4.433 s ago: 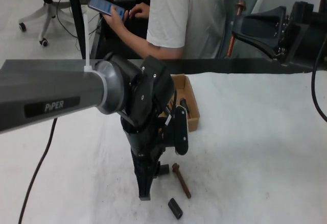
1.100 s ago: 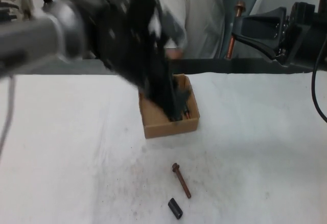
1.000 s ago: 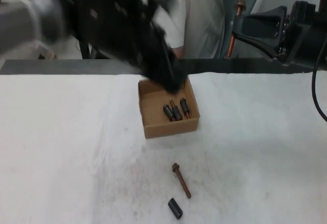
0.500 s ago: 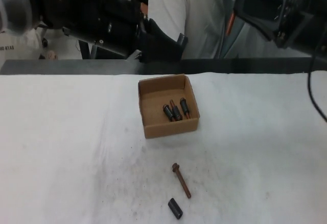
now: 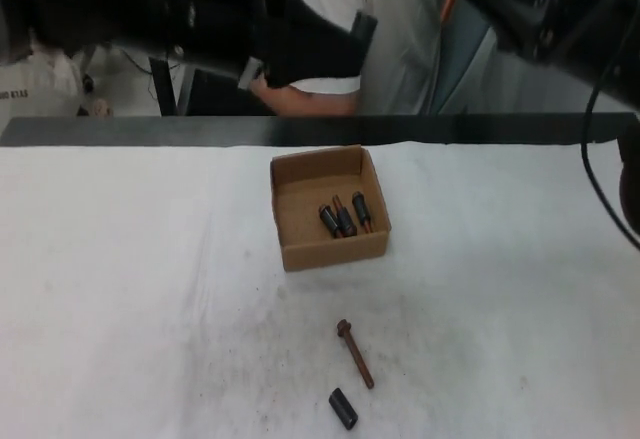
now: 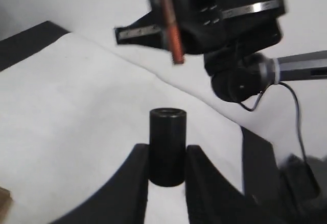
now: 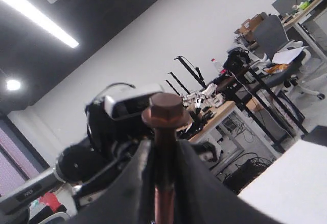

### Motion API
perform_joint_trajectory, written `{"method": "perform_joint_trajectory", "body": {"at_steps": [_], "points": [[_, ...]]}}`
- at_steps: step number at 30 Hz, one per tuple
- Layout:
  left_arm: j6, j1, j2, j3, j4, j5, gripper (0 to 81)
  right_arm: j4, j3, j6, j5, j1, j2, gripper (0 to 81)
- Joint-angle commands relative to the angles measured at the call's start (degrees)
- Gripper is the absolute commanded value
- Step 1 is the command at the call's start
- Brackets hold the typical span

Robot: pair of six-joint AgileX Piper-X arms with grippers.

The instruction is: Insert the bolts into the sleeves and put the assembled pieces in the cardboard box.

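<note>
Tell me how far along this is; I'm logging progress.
Done: three assembled pieces lie in the cardboard box. In hand: the left gripper holds a sleeve, the right gripper a bolt, not yet joined. Left: a loose bolt and loose sleeve on the bench.

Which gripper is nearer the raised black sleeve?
Left. The left gripper grips the black cylindrical sleeve in its jaws; the right gripper, holding a copper-coloured bolt, hangs apart beyond it.

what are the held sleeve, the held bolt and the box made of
held sleeve: likely metal, matte black finish, smooth even surface.
held bolt: probably steel, dull coppery-brown; rust or plating, can't tell.
box: plain brown cardboard, matte walls.
</note>
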Motion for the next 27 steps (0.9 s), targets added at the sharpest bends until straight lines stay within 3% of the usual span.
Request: {"method": "perform_joint_trajectory", "body": {"at_steps": [1, 5, 7, 10, 19, 22, 27], "points": [[-18.7, 0.4, -2.1, 11.8, -27.2, -15.6, 0.3, 1.6, -4.6, 0.4, -1.7, -0.2, -0.3, 0.8], [-31.2, 0.4, -1.3, 24.0, -57.6, -20.0, 0.3, 3.7, -6.5, 0.4, -3.9, -0.2, -0.3, 0.8], [-33.0, 0.1, -0.6, 26.6, -63.1, -19.4, 0.3, 3.7, -6.6, 0.4, -4.5, -0.2, -0.3, 0.8], [-30.7, -0.3, -0.3, 28.0, -60.5, -15.8, 0.3, 5.2, -6.4, -0.3, -6.9, 0.6, -0.1, 0.8], [-19.6, -1.4, -0.3, 28.1, -47.7, -13.6, 0.3, 23.8, -6.5, -15.7, -9.1, 5.4, 0.0, 0.8], [-14.7, -1.4, -0.3, 28.1, -41.8, -14.3, 0.3, 24.7, -6.5, -17.2, -9.2, 6.3, 0.0, 0.8], [-14.1, -1.8, -0.8, 28.1, -41.0, -13.3, 0.3, 24.7, -6.3, -18.1, -11.4, 6.9, 0.0, 0.8]]}}
